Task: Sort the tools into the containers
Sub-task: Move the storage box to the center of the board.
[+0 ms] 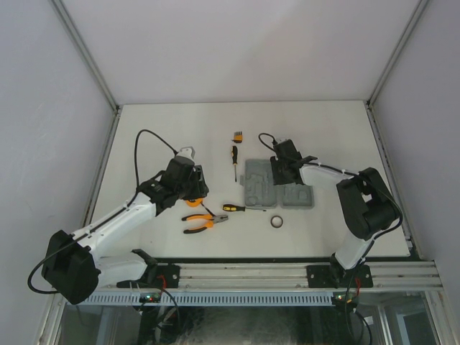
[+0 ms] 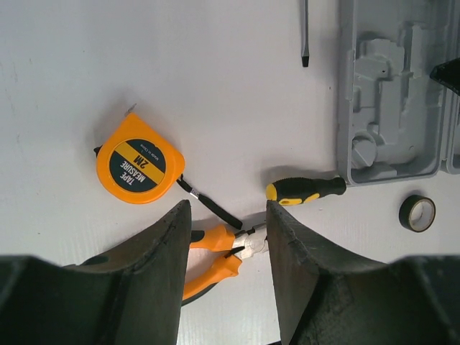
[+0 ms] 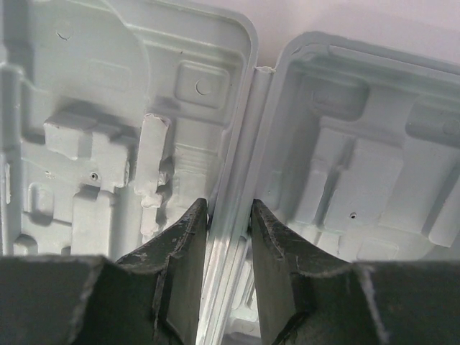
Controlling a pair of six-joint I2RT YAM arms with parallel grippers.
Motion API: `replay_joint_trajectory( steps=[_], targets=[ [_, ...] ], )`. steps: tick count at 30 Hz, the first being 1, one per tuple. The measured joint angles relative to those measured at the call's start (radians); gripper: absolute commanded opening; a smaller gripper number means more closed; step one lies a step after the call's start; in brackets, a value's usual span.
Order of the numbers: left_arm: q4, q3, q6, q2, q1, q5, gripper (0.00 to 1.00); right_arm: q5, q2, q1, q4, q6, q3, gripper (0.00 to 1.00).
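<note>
Grey tool case (image 1: 279, 185) lies open flat. Right gripper (image 3: 229, 213) sits over it, fingers narrow, opening around its hinge ridge. Left gripper (image 2: 226, 210), left of the case, hangs half-wide, holding nothing, above the pliers (image 1: 205, 222). One screwdriver (image 1: 233, 162) lies beside the case's left edge, another (image 2: 305, 190) at its near-left corner. Tape measure (image 2: 140, 163) farther left; ring (image 1: 277, 221) just before the case; block (image 1: 237, 135) beyond its far-left corner
</note>
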Motion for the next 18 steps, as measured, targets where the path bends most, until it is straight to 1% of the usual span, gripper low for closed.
replay_joint_trajectory(
  steps=[4, 10, 13, 18],
  targets=[
    [0.0, 0.0, 0.0, 0.0, 0.0, -0.002, 0.51, -0.025, 0.001, -0.001, 0.005, -0.032, 0.002, 0.36],
    [0.0, 0.0, 0.001, 0.0, 0.007, -0.009, 0.52, -0.049, -0.008, -0.005, 0.011, -0.047, 0.004, 0.5],
    [0.0, 0.0, 0.001, 0.0, 0.011, -0.01, 0.52, -0.058, -0.043, -0.008, 0.007, -0.05, 0.004, 0.51],
    [-0.002, -0.004, 0.001, 0.0, 0.019, -0.01, 0.52, -0.074, -0.182, -0.02, -0.005, -0.035, 0.004, 0.53]
  ],
)
